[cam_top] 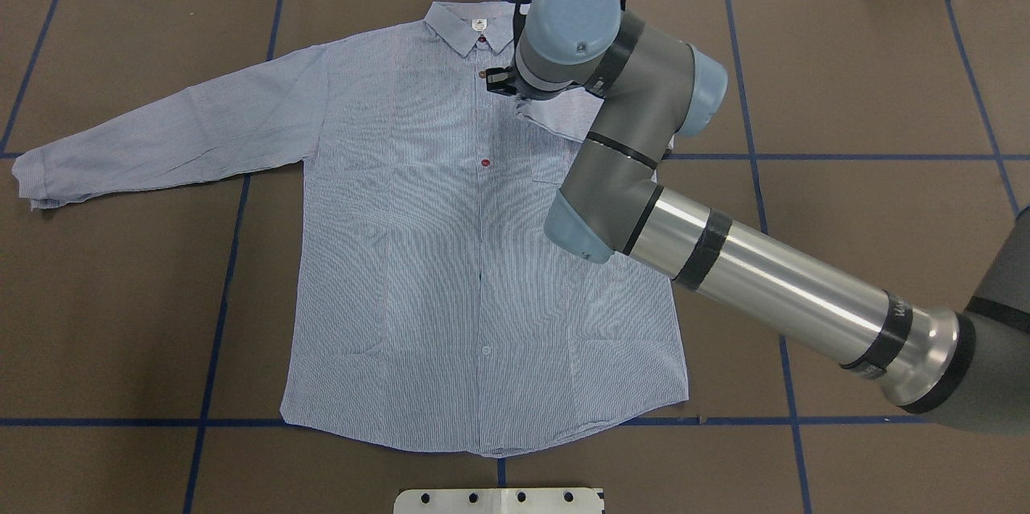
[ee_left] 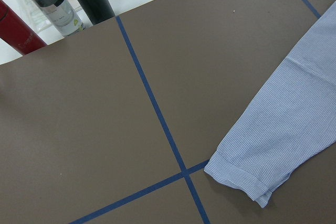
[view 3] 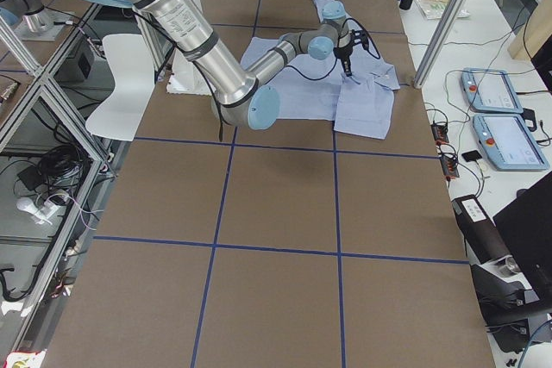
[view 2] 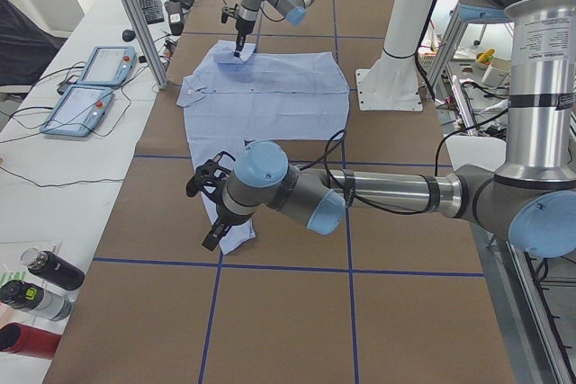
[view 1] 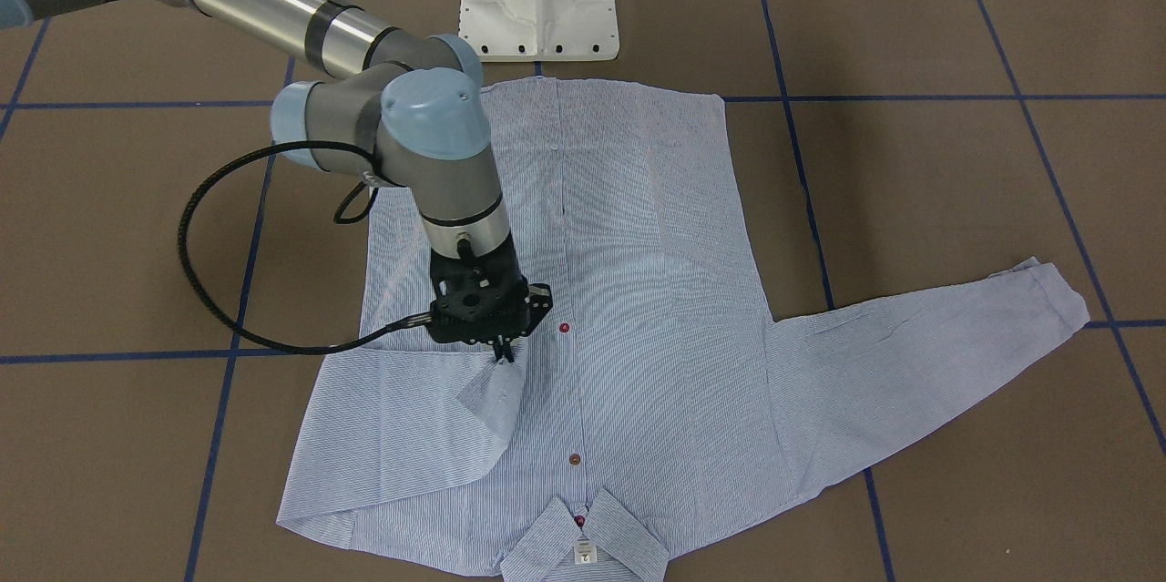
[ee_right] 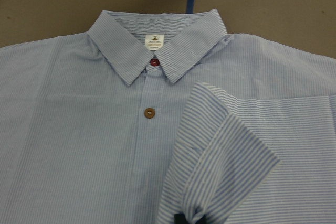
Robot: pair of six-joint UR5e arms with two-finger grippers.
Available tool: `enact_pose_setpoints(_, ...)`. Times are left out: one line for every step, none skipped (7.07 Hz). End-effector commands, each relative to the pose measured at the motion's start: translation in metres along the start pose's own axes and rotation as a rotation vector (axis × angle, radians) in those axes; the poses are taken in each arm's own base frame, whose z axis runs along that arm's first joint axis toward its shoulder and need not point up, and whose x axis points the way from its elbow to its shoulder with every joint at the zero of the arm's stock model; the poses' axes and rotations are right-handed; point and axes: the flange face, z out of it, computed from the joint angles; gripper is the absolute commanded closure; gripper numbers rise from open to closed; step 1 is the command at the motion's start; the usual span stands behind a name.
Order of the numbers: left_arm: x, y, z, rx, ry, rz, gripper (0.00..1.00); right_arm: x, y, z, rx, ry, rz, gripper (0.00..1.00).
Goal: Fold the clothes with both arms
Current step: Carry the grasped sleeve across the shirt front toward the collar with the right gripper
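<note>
I've got the striped shirt [cam_top: 451,273] lying front-up and flat on the brown table [cam_top: 845,55], collar [ee_right: 123,51] at the far edge from the robot and hem nearest its base, which gives both arms a sleeve on their own side to work with. The right gripper [view 1: 503,352] has its fingers pinched together on the folded cuff [ee_right: 226,150]. It holds that cuff a little above the chest, just beside the button placket, so that sleeve doubles over the front panel and doesn't trail off the body. I read this as the sleeve-in fold, with the cuff carried to about where it should be laid down. From the right wrist camera the cuff fills the lower right, with the collar and its two top buttons just beyond it. The other sleeve [cam_top: 177,124] is stretched out straight on the robot's left, not yet folded in. The left gripper [view 2: 211,231] hangs over the table close to that sleeve's cuff [ee_left: 241,179], apart from the cloth as far as I can judge. It shows only in the side view, with its fingers apart.
</note>
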Motion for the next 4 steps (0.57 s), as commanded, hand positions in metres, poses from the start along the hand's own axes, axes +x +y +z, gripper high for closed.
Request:
enact_pose_setpoints(-0.001, 0.001, 0.001, -0.002, 0.0, -0.003, 0.0, -0.077, 0.031, 0.01, 0.047, 0.024, -0.064, 1.0)
enact_pose_setpoints(-0.001, 0.001, 0.001, -0.003, 0.0, -0.003, 0.0, -0.093, 0.046, 0.014, 0.063, 0.032, -0.085, 1.0)
enact_pose_setpoints(-0.001, 0.001, 0.001, -0.004, 0.001, -0.004, 0.0, -0.105, 0.062, 0.015, 0.052, 0.024, -0.107, 1.0)
enact_pose_setpoints(-0.002, 0.002, 0.002, -0.006, 0.001, -0.006, 0.0, -0.117, 0.077, 0.015, 0.066, 0.025, -0.154, 1.0)
